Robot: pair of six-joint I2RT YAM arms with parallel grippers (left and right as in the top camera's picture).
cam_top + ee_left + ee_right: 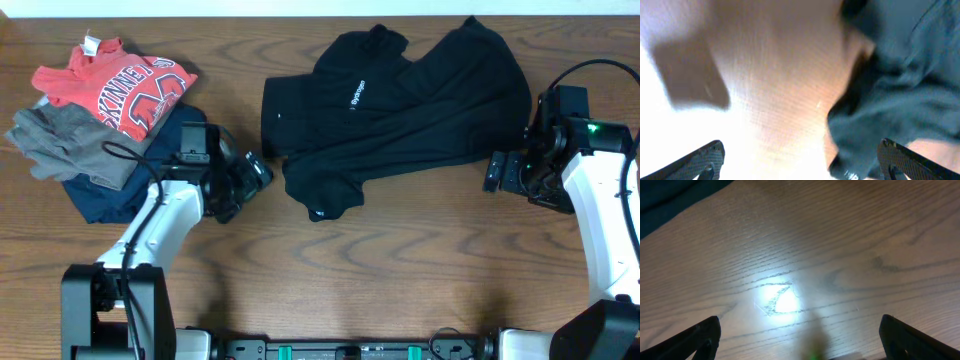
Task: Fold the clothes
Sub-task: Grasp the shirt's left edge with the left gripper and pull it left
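Black long-sleeved garment (400, 100) lies rumpled on the table (400, 270), long axis left-to-right | left gripper (258, 172) wide open, empty, just beside its left corner, nearer | right gripper (497, 172) spread open, empty, off its right end

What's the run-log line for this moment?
black shirt: rumpled on table | left end effector: open, empty, at shirt's left edge | right end effector: open, empty, over bare table by shirt's right edge
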